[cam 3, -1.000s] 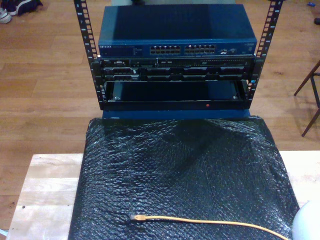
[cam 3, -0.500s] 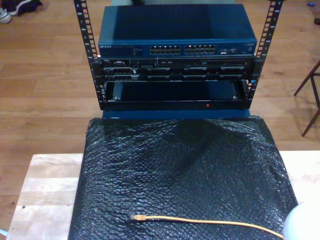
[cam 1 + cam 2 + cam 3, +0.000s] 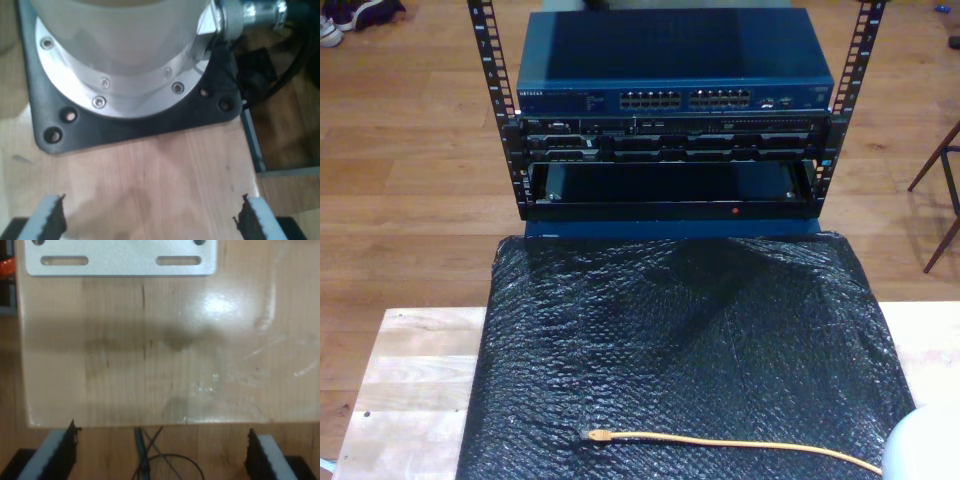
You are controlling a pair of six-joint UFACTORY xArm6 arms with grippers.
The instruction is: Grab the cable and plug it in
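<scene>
Glossy crinkled black plastic sheet (image 3: 680, 340) covers pale wood table (image 3: 410, 380).

The exterior view looks down from high, facing the rack (image 3: 670, 110) across the table (image 3: 410, 390) — both wrist views hang close over bare table wood, aimed downward

The thin orange cable (image 3: 720, 443) is lying flat and unheld, its plug end lying loose, away from both grippers.
</scene>
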